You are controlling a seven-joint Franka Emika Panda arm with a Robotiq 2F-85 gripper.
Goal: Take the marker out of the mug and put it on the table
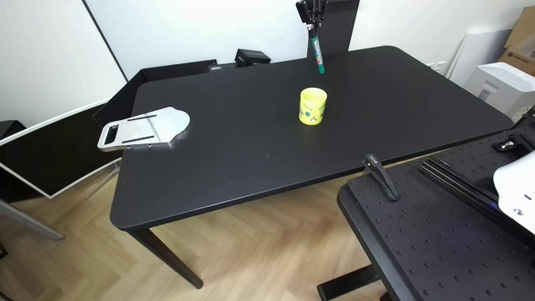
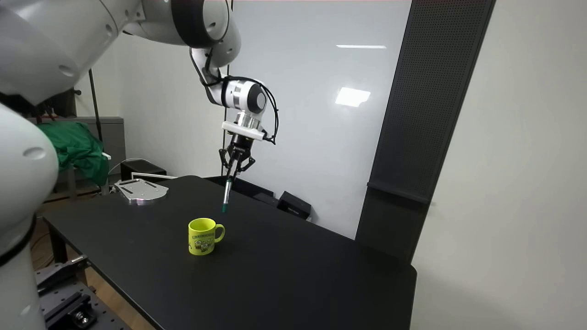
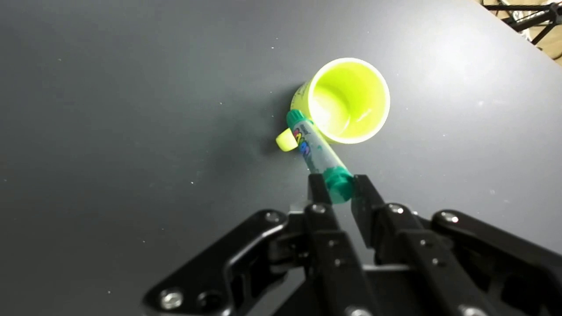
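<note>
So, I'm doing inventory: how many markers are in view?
1: the green marker, held by the gripper above the table. None shows in the mug; others could be hidden.

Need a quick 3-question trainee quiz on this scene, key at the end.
1. Short answer: by which part does the gripper hold the marker?
2. True or false: the mug on the table is tipped over.
3. Multiple choice: where is the marker's lower tip? A) inside the mug; B) resting on the table; C) in the air, clear of the mug.

Key: 1. Its green upper end. 2. False; it stands upright. 3. C.
</note>
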